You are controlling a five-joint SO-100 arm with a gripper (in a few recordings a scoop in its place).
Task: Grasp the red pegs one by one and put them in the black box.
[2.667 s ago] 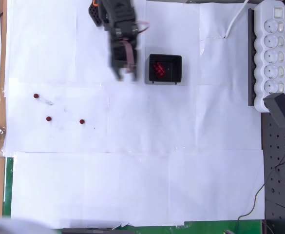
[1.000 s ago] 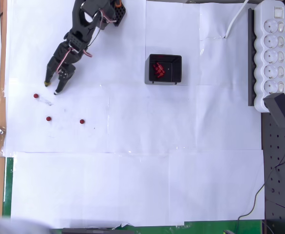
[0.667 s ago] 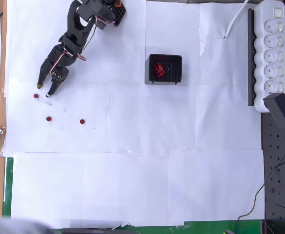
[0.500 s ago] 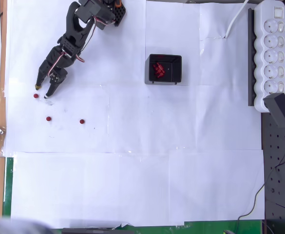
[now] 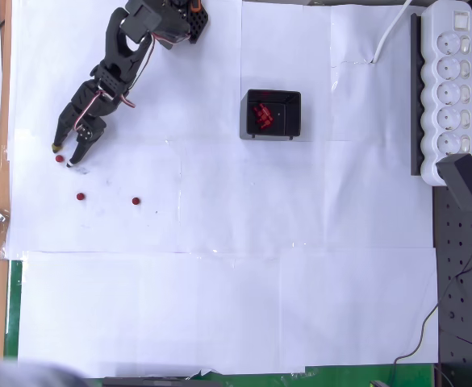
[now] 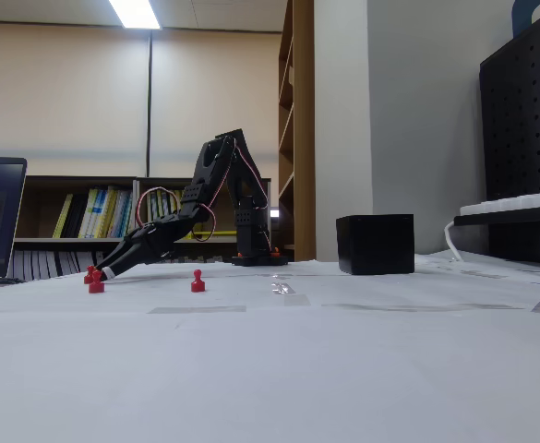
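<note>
Sitting near the 1 o'clock side of the white paper sheet, the black box holds a cluster of red pegs bunched toward its 9 o'clock wall in the overhead view; in the fixed view the box shows as a closed dark cube and its contents are hidden.

Three more pegs stand loose on the paper toward 9 o'clock of the box: one close to the sheet's 9 o'clock edge, a second at 5 o'clock from it, and a third further toward 3 o'clock. The wide lower half of the sheet is bare paper. A white power strip lies along the 3 o'clock edge, well apart from the box.

Rooted at the 12 o'clock edge, the black arm stretches down toward 7 o'clock, and in the fixed view it arches over and slopes low to the table. The gripper is spread apart, one fingertip at 11 o'clock of the first loose peg and the other at 3 o'clock, so the peg sits between them. Whether either tip touches it cannot be told.
</note>
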